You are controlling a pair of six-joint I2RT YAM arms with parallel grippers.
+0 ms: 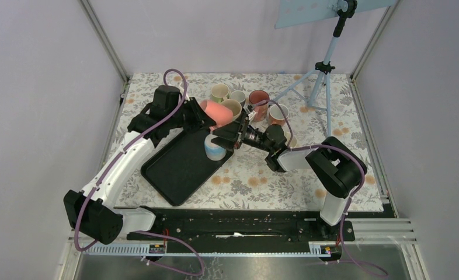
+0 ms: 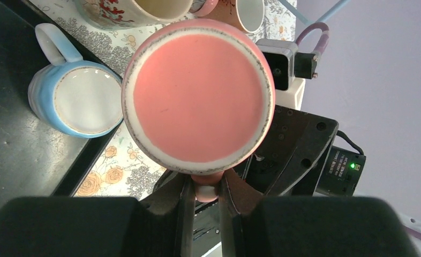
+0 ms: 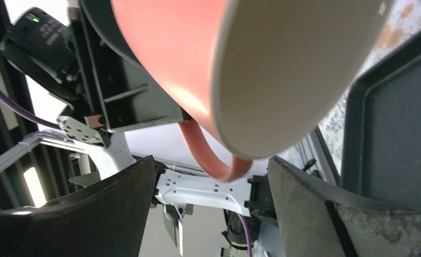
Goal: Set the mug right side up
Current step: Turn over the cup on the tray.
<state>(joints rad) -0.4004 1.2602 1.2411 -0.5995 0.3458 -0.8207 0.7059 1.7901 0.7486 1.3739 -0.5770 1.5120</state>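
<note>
**Pink mug is halfway turned**

From above, the pink mug [image 1: 215,112] is up in the air, lying on its side. It sits right at the tips of the left jaws. The right jaws are just on its other side. A blue mug [image 1: 215,149] stands below them on the black tray [image 1: 177,169].

From the left wrist, the left jaws are clenched on the mug's handle [image 2: 207,190]. Just past the jaws is the mug's flat pink bottom. The blue mug is off to the left of the jaws, bottom up.

From the right wrist, the right jaws are spread wide and touch nothing. The pink mug hangs above the gap between them. What looks like its open end faces them, and its handle pokes down.

I think the job is about half done. The mug is lifted and tipped, but it is not upright yet. It probably needs more turning, and then it can be set down standing on the bench [image 1: 244,181].
</note>
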